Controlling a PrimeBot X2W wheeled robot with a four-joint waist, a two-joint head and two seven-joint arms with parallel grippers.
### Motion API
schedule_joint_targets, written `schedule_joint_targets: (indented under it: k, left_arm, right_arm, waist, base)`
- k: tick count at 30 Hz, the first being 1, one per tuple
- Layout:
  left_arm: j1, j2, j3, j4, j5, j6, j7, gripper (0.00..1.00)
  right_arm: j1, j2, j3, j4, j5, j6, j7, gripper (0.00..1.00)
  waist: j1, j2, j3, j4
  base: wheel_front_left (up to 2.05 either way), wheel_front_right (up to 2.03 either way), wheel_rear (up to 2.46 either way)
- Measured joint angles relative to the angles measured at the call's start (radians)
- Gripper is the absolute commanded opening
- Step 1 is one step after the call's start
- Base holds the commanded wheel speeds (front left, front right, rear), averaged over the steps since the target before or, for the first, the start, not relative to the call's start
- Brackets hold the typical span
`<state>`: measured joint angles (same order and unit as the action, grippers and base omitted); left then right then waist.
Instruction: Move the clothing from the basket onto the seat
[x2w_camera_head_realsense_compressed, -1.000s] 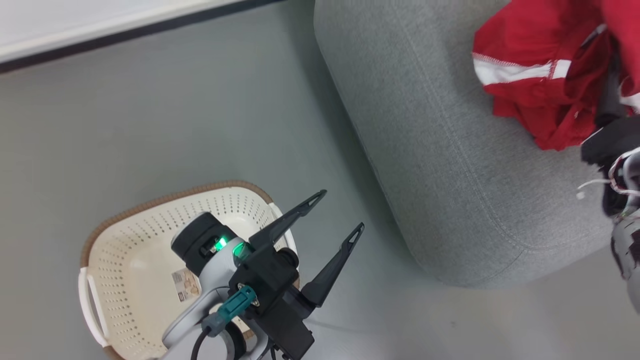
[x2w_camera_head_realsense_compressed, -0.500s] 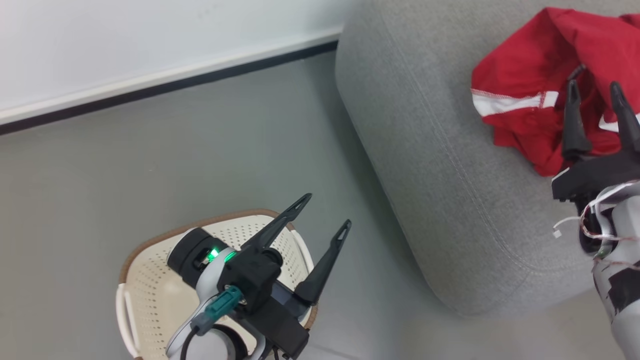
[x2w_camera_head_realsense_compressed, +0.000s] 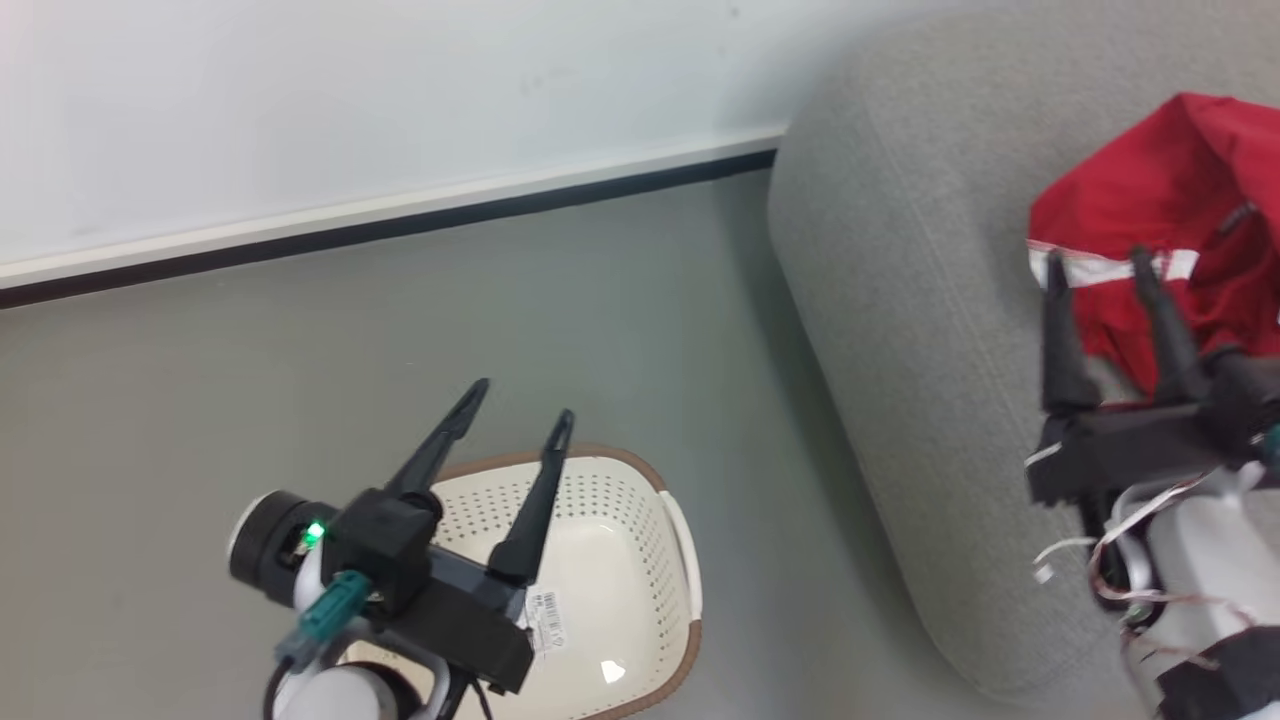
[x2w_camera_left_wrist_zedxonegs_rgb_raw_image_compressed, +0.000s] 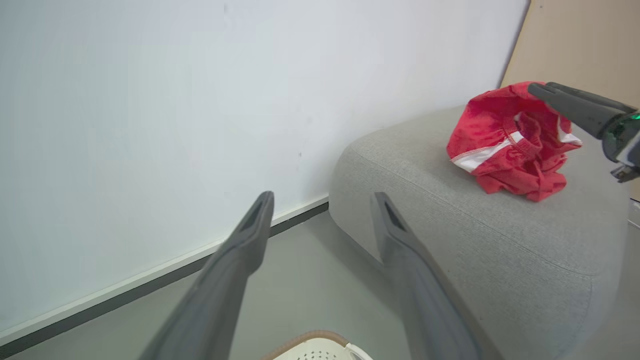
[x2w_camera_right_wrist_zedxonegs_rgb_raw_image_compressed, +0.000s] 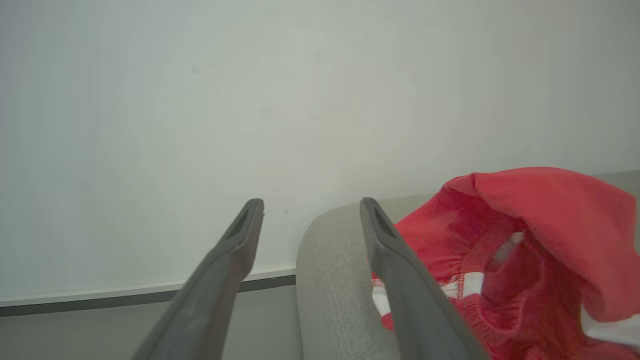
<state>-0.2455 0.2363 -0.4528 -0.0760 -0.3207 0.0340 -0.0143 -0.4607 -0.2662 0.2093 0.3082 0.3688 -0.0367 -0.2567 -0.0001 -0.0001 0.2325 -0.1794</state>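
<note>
Clothing (x2w_camera_head_realsense_compressed: 1180, 190) is bunched on the seat (x2w_camera_head_realsense_compressed: 920, 330) and the basket (x2w_camera_head_realsense_compressed: 640, 560) looks empty. Left end effector (x2w_camera_head_realsense_compressed: 522, 400) and right end effector (x2w_camera_head_realsense_compressed: 1096, 257) are both spread, holding nothing. Your right one sits just beside the clothing, so a loose fold could snag as you pull back and drag it off the seat.

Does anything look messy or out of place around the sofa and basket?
The red garment lies crumpled in a heap on the sofa, not spread flat. Also, loose white strands dangle from the right arm. The basket stands upright on the floor.
</note>
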Motion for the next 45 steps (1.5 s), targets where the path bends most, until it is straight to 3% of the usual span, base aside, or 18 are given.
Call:
schedule_joint_targets:
  k: [12, 32, 45]
  left_arm:
    - [0.071, 0.003, 0.083, 0.031, -0.043, 0.046, -0.033, 1.0]
    - [0.22, -0.019, 0.181, 0.061, -0.058, 0.081, -0.063, 1.0]
    - [0.254, -0.026, 0.23, 0.052, -0.055, 0.089, -0.074, 1.0]
  right_arm:
    - [0.103, 0.057, 0.089, -0.079, -0.037, -0.017, 0.002, 1.0]
    - [0.256, 0.048, 0.093, -0.095, -0.036, -0.044, 0.063, 1.0]
    - [0.293, 0.036, 0.074, -0.13, -0.037, -0.061, 0.099, 1.0]
  waist:
    - [0.0, 0.0, -0.069, 0.065]
    - [0.0, -0.0001, -0.173, 0.135]
    - [0.0001, 0.0001, -0.2, 0.138]
  base:
    - [0.0, 0.0, 0.0]
    - [0.0, 0.0, 0.0]
    - [0.0, 0.0, 0.0]
